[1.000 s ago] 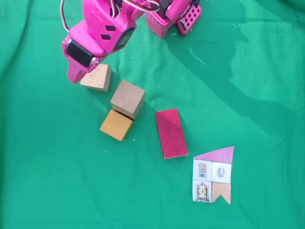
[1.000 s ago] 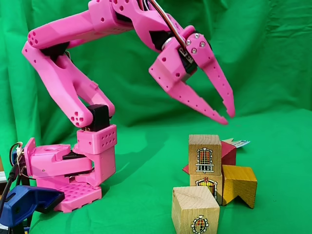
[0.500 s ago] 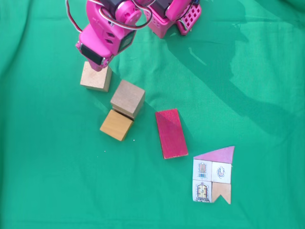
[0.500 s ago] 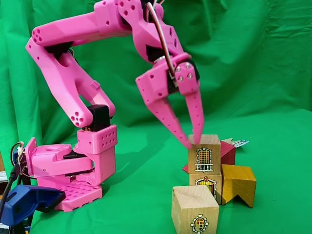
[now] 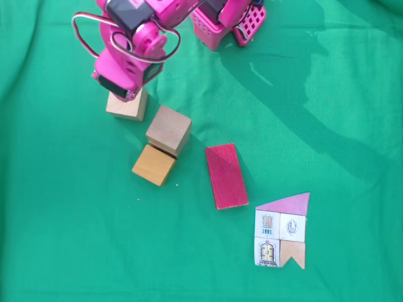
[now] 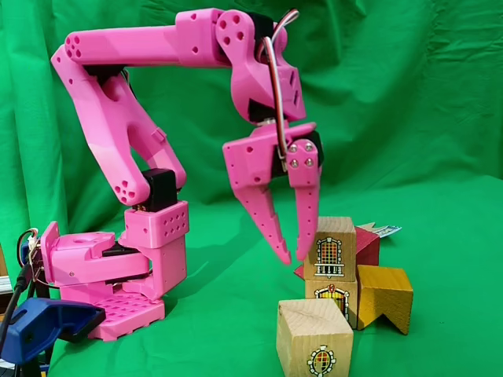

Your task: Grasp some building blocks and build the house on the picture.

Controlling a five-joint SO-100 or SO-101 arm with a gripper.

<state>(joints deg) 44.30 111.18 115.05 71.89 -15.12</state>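
On the green-draped table [image 5: 327, 94], three pale wooden cubes [image 5: 169, 129], two of them stacked, one orange-brown wooden cube [image 5: 153, 165] and one dark-red rectangular block [image 5: 225, 175] are counted; the pink pincer [image 6: 292, 255], fingers apart, partly hides the far pale cube [image 5: 130, 107].

A robot arm [image 6: 118, 102] is shown, moulded throughout in bright pink plastic. Its base [image 6: 110, 267] is made of blocky pink parts, one face being pierced by a grid of small square holes. Black motor housings [image 6: 161, 188] are seen set into the joints. The long links are rounded at the ends and dotted with small round holes. A thin bundle of red, white and dark cables [image 6: 275, 71] is looped from the upper link to the wrist. The gripper [image 6: 292, 255] is formed of two long tapering pink fingers with rows of tiny holes, and silver screw heads [image 6: 300, 155] are set above them. In the fixed view from above, a black rectangular panel [image 5: 113, 87] is seen on the pink wrist housing.
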